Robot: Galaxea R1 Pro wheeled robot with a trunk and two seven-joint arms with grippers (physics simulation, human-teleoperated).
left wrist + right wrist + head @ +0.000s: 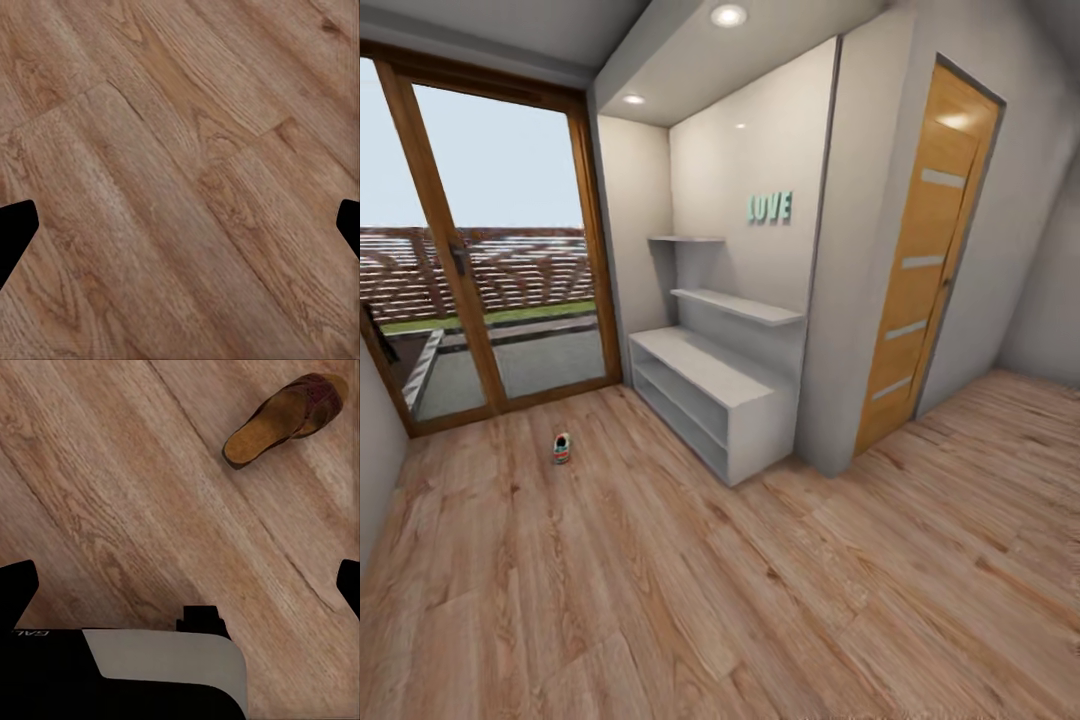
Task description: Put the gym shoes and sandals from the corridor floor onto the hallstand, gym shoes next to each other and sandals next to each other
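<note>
Both tools hang over the corridor floor [660, 600]. In the left wrist view the left tool [180, 225] shows two dark fingertips spread wide at the frame's edges, with bare planks between them. The right tool [180, 585] is spread just as wide and holds nothing; one sandal [289, 416] lies on the planks beyond it, well apart. Farther off, a gym shoe [562, 448] sits alone on the floor near the glass door [490, 250]. Beyond stands the hallstand [710, 395], its top and shelves bare.
</note>
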